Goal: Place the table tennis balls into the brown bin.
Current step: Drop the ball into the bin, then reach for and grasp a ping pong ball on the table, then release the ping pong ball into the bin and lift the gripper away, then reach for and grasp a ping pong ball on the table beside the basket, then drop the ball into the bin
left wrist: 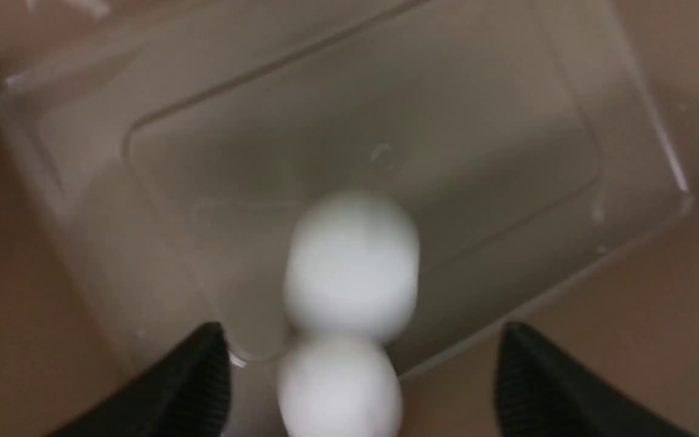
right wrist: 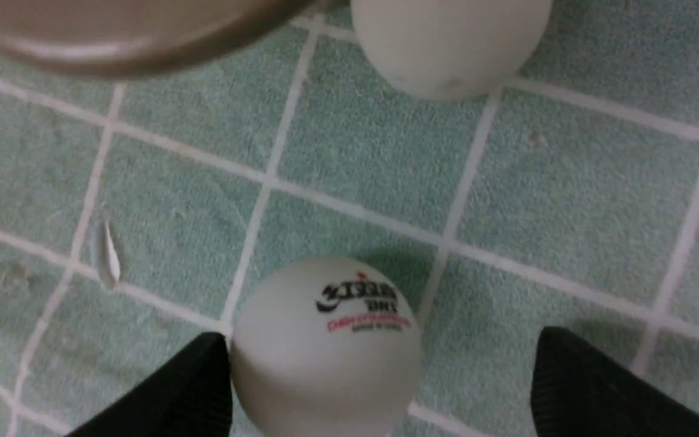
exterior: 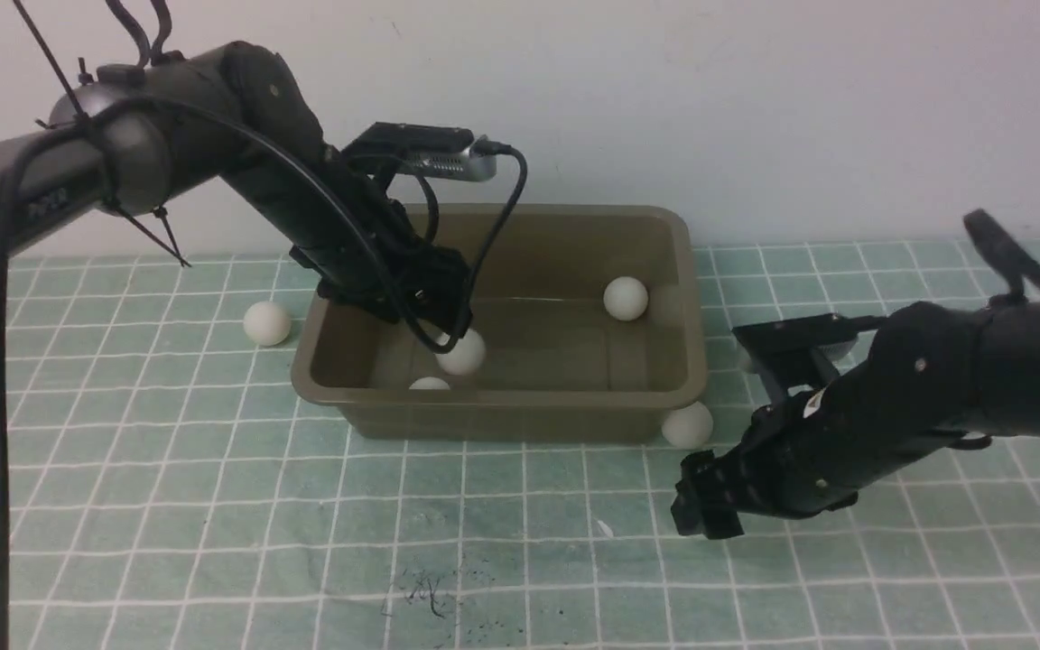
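The brown bin (exterior: 520, 398) stands mid-table. Three table tennis balls show inside it: one at the far right (exterior: 626, 298), one (exterior: 463, 352) just under my left gripper (exterior: 434, 311), and one (exterior: 430, 384) by the near wall. The left gripper (left wrist: 361, 326) hangs open over the bin floor (left wrist: 446, 121). Below it are a blurred ball (left wrist: 352, 267) and another (left wrist: 337, 388). My right gripper (exterior: 705, 507) is low over the cloth, open, its fingers either side of a printed ball (right wrist: 325, 352). Another ball (right wrist: 449, 42) lies by the bin's corner (exterior: 688, 424). One more ball (exterior: 266, 323) rests left of the bin.
A green cloth with a white grid (exterior: 213, 506) covers the table, and a white wall rises close behind the bin. The bin's rim (right wrist: 125, 48) is close ahead of the right gripper. The printed ball is hidden behind the right gripper in the front view.
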Available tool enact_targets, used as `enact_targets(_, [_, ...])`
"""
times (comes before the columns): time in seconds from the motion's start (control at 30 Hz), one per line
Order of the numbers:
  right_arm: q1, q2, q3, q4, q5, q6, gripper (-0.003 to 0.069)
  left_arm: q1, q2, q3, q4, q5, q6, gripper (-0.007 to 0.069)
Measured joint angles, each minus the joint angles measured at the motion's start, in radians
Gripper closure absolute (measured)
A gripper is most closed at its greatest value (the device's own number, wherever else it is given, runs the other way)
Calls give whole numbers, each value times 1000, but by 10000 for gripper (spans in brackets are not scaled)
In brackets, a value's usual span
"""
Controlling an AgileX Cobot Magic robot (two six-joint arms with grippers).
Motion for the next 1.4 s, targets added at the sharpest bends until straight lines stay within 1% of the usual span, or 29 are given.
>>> enact_targets(0.03, [2,16,-13,6,-2,-2,104,7,-5,-17,26,10,-33,87])
enact_targets(0.1, [3,37,-45,19,18,-5,267,38,-24,-55,100,26,-92,169])
enact_targets(0.13, [3,38,-62,19,38,-10,320,60,-39,-75,141,37,-115,262])
enact_targets(0.17, [3,38,-65,18,51,-11,320,65,-41,-78,141,37,-115,281])
enact_targets(0.2, [3,33,-90,1,106,-19,296,97,-64,-97,195,45,-139,403])
enact_targets(0.23, [3,30,-93,1,114,-20,296,104,-64,-97,202,45,-139,422])
enact_targets(0.27, [3,-10,-113,-23,187,-21,293,163,-89,-111,244,48,-160,549])
enact_targets(0.33, [3,-48,-125,-31,235,-21,293,205,-94,-113,256,51,-166,589])
enact_targets(0.4, [4,-169,-155,-25,272,-21,293,279,-81,-111,253,56,-163,620])
enact_targets(0.5, [5,-246,-230,-1,232,-30,293,321,-22,-106,226,59,-114,610])
enact_targets(0.57, [5,-235,-303,3,209,-43,293,324,18,-104,204,57,-67,574])
enact_targets(0.67, [5,-126,-462,12,217,-50,284,313,87,-103,157,28,-15,452])
enact_targets(0.7, [5,-118,-483,12,223,-52,280,310,90,-103,152,24,-14,432])
enact_targets(0.77, [5,-46,-573,6,259,-51,220,299,115,-103,137,-22,-2,337])
enact_targets(0.8, [5,3,-647,-18,312,-50,149,288,136,-103,132,-67,1,251])
enact_targets(0.83, [4,16,-672,-26,333,-43,130,286,141,-103,129,-78,2,221])
enact_targets(0.87, [4,27,-707,-48,370,-22,111,281,159,-103,126,-114,3,167])
enact_targets(0.9, [3,25,-735,-81,404,8,112,278,174,-103,123,-133,3,137])
enact_targets(0.97, [2,-1,-772,-146,447,44,162,269,202,-103,121,-169,4,90])
enact_targets(1.0, [2,-20,-777,-183,458,56,200,267,212,-103,121,-175,4,84])
enact_targets(1.03, [2,-48,-780,-243,484,78,272,263,231,-103,124,-176,3,92])
enact_targets(1.07, [2,-93,-777,-312,515,110,360,260,249,-103,130,-174,-5,148])
enact_targets(1.1, [2,-121,-764,-362,535,128,422,260,255,-104,141,-172,-11,188])
enact_targets(1.13, [-4,-158,-739,-420,558,165,502,260,256,-111,159,-170,-24,276])
enact_targets(1.17, [-5,-166,-739,-426,558,172,517,260,256,-115,162,-167,-27,288])
enact_targets(1.2, [-16,-204,-701,-477,570,206,578,260,254,-129,180,-142,-43,288])
enact_targets(1.23, [-32,-241,-639,-513,573,237,617,260,250,-143,195,-119,-53,275])
enact_targets(1.3, [-79,-307,-505,-537,564,286,655,261,219,-195,222,-45,-71,273])
enact_targets(1.4, [-161,-352,-282,-495,473,316,667,259,135,-284,199,53,-73,272])
